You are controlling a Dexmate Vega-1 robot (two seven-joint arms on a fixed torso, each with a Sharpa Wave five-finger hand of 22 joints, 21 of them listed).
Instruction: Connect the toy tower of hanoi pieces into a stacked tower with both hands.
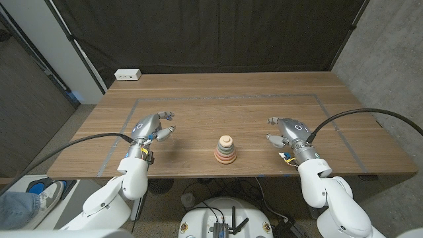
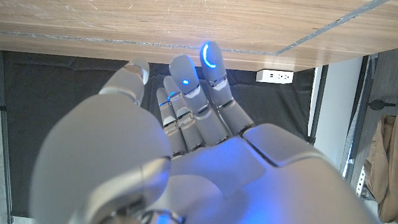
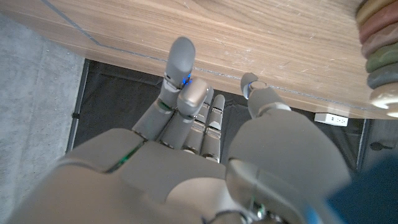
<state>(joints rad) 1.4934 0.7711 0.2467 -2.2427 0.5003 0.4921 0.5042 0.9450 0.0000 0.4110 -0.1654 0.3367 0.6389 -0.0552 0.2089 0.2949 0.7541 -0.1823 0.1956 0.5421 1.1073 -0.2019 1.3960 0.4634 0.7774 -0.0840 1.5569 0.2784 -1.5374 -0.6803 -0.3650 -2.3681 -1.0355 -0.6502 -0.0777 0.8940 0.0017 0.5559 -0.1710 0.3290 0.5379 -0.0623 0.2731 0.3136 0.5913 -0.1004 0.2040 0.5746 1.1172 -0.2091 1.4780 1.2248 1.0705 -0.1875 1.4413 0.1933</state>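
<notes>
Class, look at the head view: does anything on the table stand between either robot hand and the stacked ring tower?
Nothing visible does. The ring tower stands alone near the table's front edge, with bare wood between it and the left hand and the same toward the right hand. Both hands hold nothing.

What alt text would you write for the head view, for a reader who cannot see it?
A stacked toy ring tower stands near the front edge of a wooden table, between two empty robot hands. The left hand and right hand sit apart from it; a white power strip lies at the far left corner.
</notes>
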